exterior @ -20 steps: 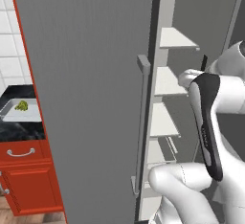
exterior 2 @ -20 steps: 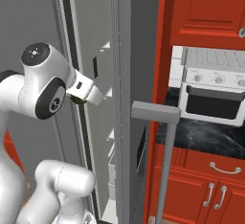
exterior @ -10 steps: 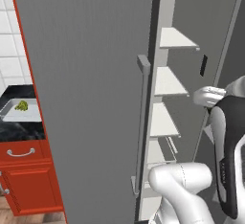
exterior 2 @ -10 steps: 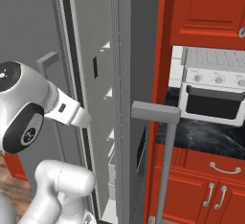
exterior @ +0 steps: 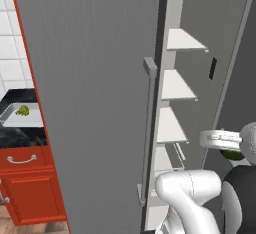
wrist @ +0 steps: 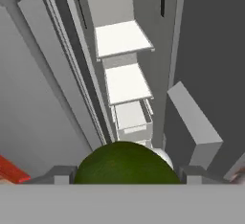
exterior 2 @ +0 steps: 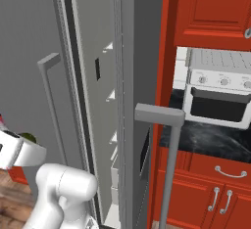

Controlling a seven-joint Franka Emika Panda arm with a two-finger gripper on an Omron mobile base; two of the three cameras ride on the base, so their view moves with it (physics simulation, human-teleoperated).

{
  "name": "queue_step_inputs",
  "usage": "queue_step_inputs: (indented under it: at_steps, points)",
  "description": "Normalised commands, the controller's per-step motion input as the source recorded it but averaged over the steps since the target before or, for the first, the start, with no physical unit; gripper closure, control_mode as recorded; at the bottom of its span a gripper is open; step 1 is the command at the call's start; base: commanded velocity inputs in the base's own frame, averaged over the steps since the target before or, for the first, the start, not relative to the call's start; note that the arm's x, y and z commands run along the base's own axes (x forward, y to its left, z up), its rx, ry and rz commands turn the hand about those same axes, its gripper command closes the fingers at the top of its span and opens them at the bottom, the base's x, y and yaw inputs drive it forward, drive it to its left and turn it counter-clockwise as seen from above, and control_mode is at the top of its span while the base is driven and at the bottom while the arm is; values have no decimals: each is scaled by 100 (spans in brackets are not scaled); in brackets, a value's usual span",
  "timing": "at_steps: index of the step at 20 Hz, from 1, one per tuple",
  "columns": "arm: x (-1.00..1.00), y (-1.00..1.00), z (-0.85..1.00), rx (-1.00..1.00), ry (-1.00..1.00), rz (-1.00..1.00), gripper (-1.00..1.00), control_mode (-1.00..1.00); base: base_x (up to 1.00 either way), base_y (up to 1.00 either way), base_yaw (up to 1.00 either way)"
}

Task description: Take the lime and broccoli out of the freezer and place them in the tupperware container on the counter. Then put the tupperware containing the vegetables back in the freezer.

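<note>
In the hand view the lime (wrist: 124, 163), a smooth dark-green ball, sits between my two finger tips, and my gripper (wrist: 127, 177) is shut on it. Beyond it the freezer (wrist: 122, 82) stands open with its white shelves. The same lime (exterior: 232, 154) peeks out under my white hand low at the right of the left base view, and shows as a green sliver (exterior 2: 27, 137) in the right base view. The bumpy yellow-green broccoli (exterior: 22, 110) lies in the tupperware container (exterior: 27, 122) on the black counter (exterior: 20, 137) at the far left.
The ridged freezer door (exterior: 90, 103) with its bar handle (exterior: 149, 128) stands between me and the counter. A second grey door with a handle (exterior 2: 162, 120) is at the right. A white toaster oven (exterior 2: 220, 93) sits on a black counter over red cabinets (exterior 2: 215, 194).
My arm has dropped from upper-shelf height and drawn back out of the freezer towards the base, the lime still between the fingers. The broccoli and tray have not moved.
</note>
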Motion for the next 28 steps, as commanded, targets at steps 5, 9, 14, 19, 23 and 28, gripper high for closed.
queue_step_inputs:
  at_steps: [5, 9, 14, 19, 23, 28]
  points:
    - [-32, 40, 0, -7, 0, 0, 100, 100, -6, 60, 1]
    - [0, 0, 0, 0, 0, 0, 100, 100, 1, 100, 4]
    - [0, 0, 0, 0, 0, 0, 100, 100, 14, 100, 1]
    - [0, 0, 0, 0, 0, 0, 100, 100, 48, 100, 0]
    - [0, 0, 0, 0, 0, 0, 100, 100, 72, 100, 0]
    - [0, 0, 0, 0, 0, 0, 100, 100, 96, 61, -14]
